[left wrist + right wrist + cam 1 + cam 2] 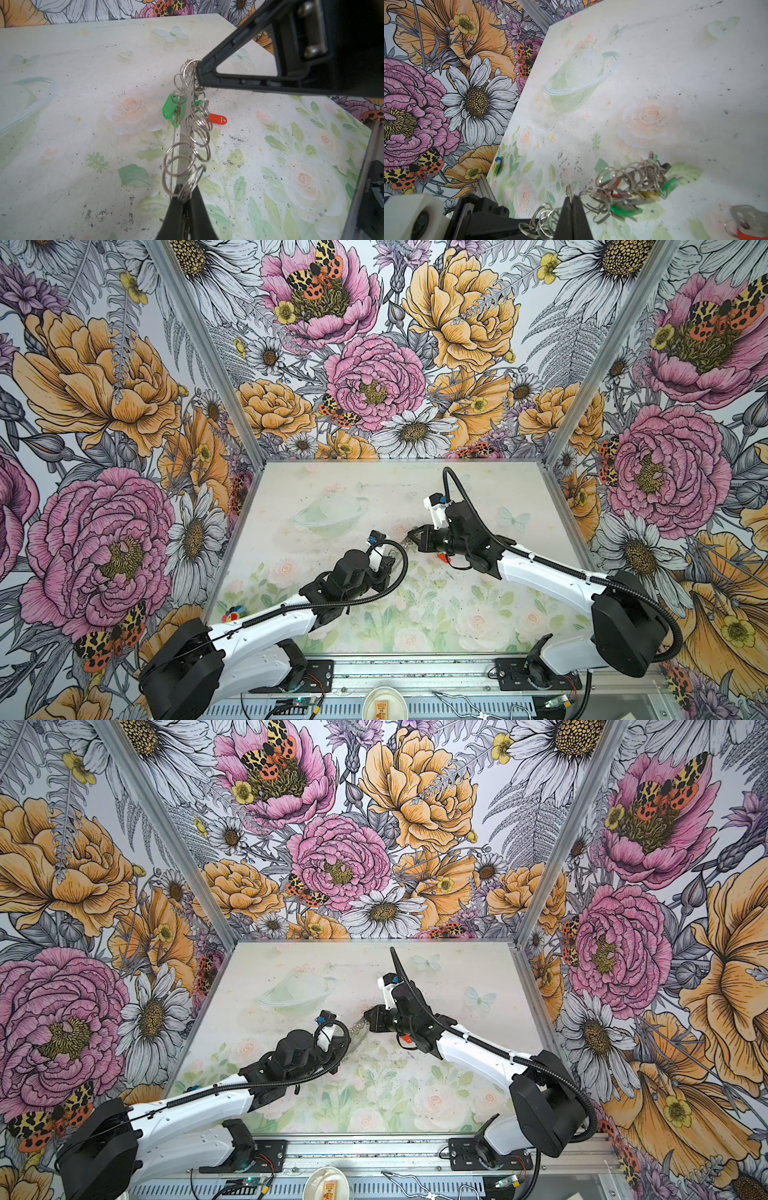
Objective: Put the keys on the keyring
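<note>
1. The keyring [185, 145], a wide, flat grey-brown ring fringed with many small silver split rings, is hanging in the air above the middle of the counter [83, 104], a pale surface printed with roses and green leaves.
2. The left claw [186, 193], black with two fingers, is clenching one side of the keyring's rim, pinching among the split rings.
3. The right claw [572, 199], also black, is clenching the opposite side of the rim, so the keyring is spanning the gap between the two claws.
4. In the left wrist view the keyring is showing edge-on, as a thin strip running from one claw to the other.
5. The keys [169, 109], small silver metal ones with green plastic head covers, are dangling from the split rings. The right wrist view is also showing yellow and red covers among the rings, blurred.
6. One red key [217, 120], with a red plastic head cover, is lying flat on the counter below the keyring.
7. In both top views the two claws are meeting near the counter's middle, with the arms hiding most of the keyring.
</note>
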{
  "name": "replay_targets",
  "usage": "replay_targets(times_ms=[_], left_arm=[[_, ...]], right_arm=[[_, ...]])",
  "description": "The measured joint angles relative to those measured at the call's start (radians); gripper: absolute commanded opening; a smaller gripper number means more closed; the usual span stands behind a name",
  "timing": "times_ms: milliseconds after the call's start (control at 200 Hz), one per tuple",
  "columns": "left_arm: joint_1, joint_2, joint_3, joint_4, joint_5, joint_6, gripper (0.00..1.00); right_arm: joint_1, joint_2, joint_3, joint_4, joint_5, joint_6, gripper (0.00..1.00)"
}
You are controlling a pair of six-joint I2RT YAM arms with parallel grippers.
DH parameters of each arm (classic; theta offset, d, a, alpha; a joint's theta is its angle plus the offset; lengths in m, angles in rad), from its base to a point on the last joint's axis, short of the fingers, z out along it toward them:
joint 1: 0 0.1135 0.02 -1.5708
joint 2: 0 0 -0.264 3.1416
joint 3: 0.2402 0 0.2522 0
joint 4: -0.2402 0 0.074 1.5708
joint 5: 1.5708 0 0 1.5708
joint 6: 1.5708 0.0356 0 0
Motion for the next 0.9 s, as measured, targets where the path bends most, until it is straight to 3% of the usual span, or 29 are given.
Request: replay_targets(times_ms=[310, 385, 626, 901], left_arm=[[0.0, 0.008, 0.0, 0.0, 0.023, 0.006, 0.02], [0.0, 0.005, 0.0, 0.001, 0.039, 0.006, 0.07], [0.002, -0.052, -0.003, 0.001, 0.088, 0.006, 0.4], [0.063, -0.183, -0.016, -0.003, 0.106, -0.006, 0.52]], right_arm=[[-0.005, 0.0, 0.007, -0.027, -0.011, -0.124, 0.0], [-0.005, -0.002, 0.008, -0.027, -0.011, -0.151, 0.0], [-0.005, -0.003, 0.008, -0.025, -0.009, -0.23, 0.0], [-0.005, -0.003, 0.009, -0.044, -0.045, -0.379, 0.0]])
